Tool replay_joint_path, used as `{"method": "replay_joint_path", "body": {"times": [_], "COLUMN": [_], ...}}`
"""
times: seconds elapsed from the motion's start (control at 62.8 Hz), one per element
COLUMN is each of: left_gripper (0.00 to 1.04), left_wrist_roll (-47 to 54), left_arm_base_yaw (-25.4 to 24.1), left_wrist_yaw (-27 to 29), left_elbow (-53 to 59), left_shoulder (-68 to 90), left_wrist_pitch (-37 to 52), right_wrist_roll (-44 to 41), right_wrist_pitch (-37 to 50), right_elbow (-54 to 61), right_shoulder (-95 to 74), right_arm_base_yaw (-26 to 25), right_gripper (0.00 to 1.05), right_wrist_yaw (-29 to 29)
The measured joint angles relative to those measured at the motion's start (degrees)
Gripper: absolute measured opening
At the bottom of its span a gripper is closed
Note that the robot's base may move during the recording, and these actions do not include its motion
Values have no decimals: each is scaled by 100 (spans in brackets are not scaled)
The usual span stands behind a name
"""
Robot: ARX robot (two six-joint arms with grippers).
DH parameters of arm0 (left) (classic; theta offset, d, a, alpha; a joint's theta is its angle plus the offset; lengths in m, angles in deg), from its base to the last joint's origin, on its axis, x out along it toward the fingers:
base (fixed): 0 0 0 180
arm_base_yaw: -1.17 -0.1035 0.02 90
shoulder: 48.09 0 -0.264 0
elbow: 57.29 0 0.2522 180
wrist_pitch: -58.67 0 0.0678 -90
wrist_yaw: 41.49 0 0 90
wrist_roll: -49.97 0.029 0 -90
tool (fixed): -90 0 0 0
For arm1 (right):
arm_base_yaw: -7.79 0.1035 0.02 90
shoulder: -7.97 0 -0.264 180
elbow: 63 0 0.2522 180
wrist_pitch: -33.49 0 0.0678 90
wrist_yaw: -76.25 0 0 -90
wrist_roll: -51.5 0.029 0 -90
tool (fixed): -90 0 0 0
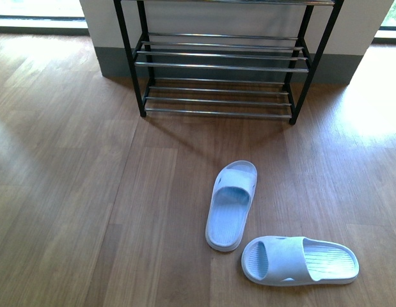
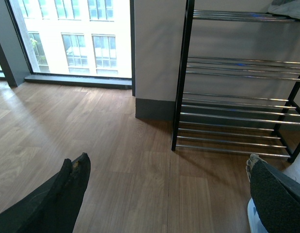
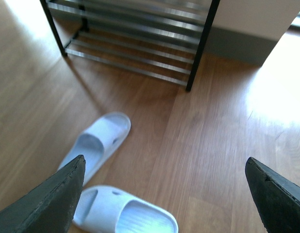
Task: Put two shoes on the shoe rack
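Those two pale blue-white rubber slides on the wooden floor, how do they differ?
The far pale blue-white slide points its toe at the black-framed shoe rack; the near slide lies crosswise, toe toward the robot's left. The near one also sits further right. Both rest sole down, alike in colour and shape.

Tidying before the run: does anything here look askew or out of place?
The far slide points at the rack, but the near slide lies crosswise by its heel, so the pair is askew. Both sit on the floor, not the rack. No damage shows.
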Motion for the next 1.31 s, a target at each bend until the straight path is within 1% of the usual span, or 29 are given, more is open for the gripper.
{"method": "replay_joint_path", "body": {"times": [0.064, 0.191, 0.287, 0.43, 0.541, 0.86, 1.114, 1.146, 1.194, 1.29, 1.306], "left_gripper": [95, 95, 95, 95, 95, 95, 95, 95, 95, 95, 95], "left_wrist_roll": [0, 0, 0, 0, 2, 0, 0, 0, 0, 0, 0], "left_arm_base_yaw": [0, 0, 0, 0, 0, 0, 0, 0, 0, 0, 0], "left_wrist_yaw": [0, 0, 0, 0, 0, 0, 0, 0, 0, 0, 0], "left_elbow": [0, 0, 0, 0, 0, 0, 0, 0, 0, 0, 0], "left_shoulder": [0, 0, 0, 0, 0, 0, 0, 0, 0, 0, 0], "left_wrist_pitch": [0, 0, 0, 0, 0, 0, 0, 0, 0, 0, 0], "right_wrist_roll": [-658, -1362, -1818, -2269, -2413, -2400, -2063, -2028, -1943, -1875, -1853], "right_wrist_pitch": [304, 505, 643, 675, 754, 485, 341, 317, 284, 271, 269], "right_elbow": [-505, -1062, -1425, -1926, -2514, -3442, -3974, -4028, -4164, -4319, -4347], "right_shoulder": [-1884, -3799, -4931, -6192, -7204, -8201, -8599, -8614, -8660, -8703, -8706], "right_arm_base_yaw": [22, 63, 111, 229, 417, 721, 1012, 1029, 1082, 1126, 1137], "right_gripper": [96, 96, 96, 96, 96, 96, 96, 94, 86, 73, 70], "right_wrist_yaw": [136, 195, 313, 348, 387, 433, 389, 393, 407, 407, 398]}}
